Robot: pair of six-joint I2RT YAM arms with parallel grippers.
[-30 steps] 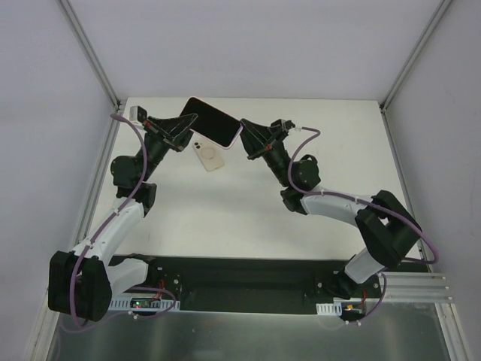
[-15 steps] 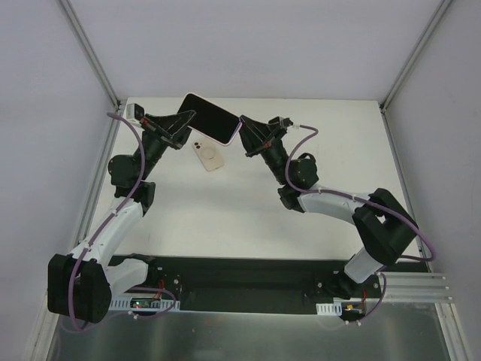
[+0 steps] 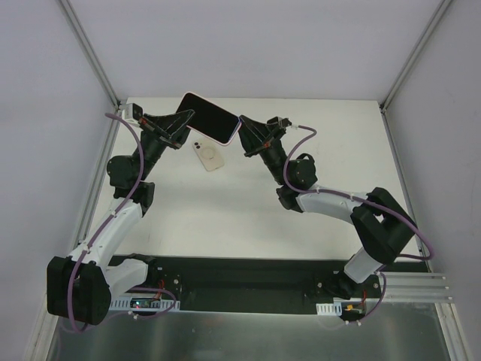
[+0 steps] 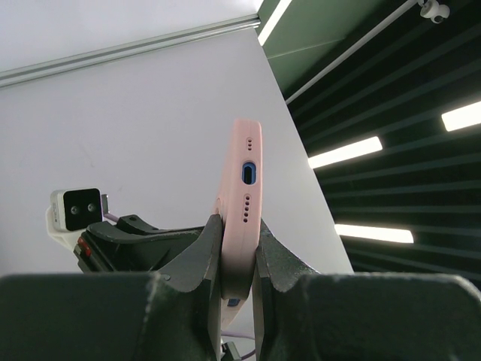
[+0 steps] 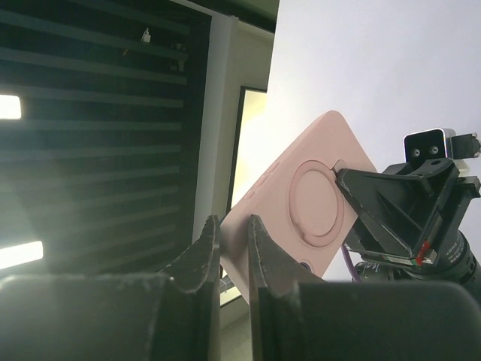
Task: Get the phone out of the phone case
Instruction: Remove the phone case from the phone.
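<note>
A phone with a dark screen in a pink case point(image 3: 209, 118) is held in the air over the far part of the table, between both grippers. My left gripper point(image 3: 187, 120) is shut on the case's end with the charging port point(image 4: 249, 174); its jaws point(image 4: 239, 244) press both faces. My right gripper point(image 3: 242, 129) is shut on the opposite corner of the pink case point(image 5: 301, 203), whose back with a round ring faces the right wrist camera. Its jaws point(image 5: 233, 241) pinch that corner edge.
A white phone-shaped item with a ring and two lenses point(image 3: 208, 156) lies flat on the white table point(image 3: 248, 218) under the held phone. Grey walls and metal frame posts point(image 3: 90, 53) enclose the table. The black base plate point(image 3: 240, 274) runs along the near edge.
The held phone and both grippers have shifted slightly left and up. The white item on the table has not moved.
</note>
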